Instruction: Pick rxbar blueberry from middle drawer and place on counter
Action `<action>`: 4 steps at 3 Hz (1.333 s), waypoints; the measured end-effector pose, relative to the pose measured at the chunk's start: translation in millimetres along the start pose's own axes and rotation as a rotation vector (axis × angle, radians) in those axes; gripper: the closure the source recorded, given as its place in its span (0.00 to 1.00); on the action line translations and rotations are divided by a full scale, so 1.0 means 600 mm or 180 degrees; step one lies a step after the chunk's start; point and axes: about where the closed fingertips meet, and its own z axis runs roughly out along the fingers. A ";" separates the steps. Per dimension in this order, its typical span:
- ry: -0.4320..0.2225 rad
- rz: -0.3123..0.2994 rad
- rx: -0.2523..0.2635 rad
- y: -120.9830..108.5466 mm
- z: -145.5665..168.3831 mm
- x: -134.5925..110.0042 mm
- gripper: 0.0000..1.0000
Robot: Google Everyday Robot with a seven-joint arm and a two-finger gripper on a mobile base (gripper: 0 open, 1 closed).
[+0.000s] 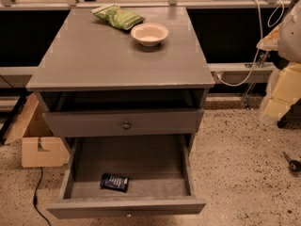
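Observation:
The rxbar blueberry (114, 182), a small dark navy bar, lies flat in the middle drawer (181, 166), near its front and left of centre. The drawer is pulled wide open under the closed drawer front with the dark knob (126, 125). The counter (108, 55) is the cabinet's flat grey top. My open gripper is in view, pale and bulky, at the right edge, level with the counter and well away from the drawer.
A green snack bag (118, 16) and a pale bowl (149, 34) sit at the back of the counter. A cardboard box (40, 142) stands on the floor at the left. Cables (235, 81) hang at the right. A small dark object (292, 164) lies on the speckled floor.

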 end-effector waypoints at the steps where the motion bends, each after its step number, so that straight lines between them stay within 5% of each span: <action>1: -0.0001 0.0000 0.0000 0.000 0.000 0.000 0.00; 2: -0.0221 0.0115 -0.0156 0.014 0.048 -0.017 0.00; 4: -0.0896 0.0653 -0.0775 0.095 0.224 -0.095 0.00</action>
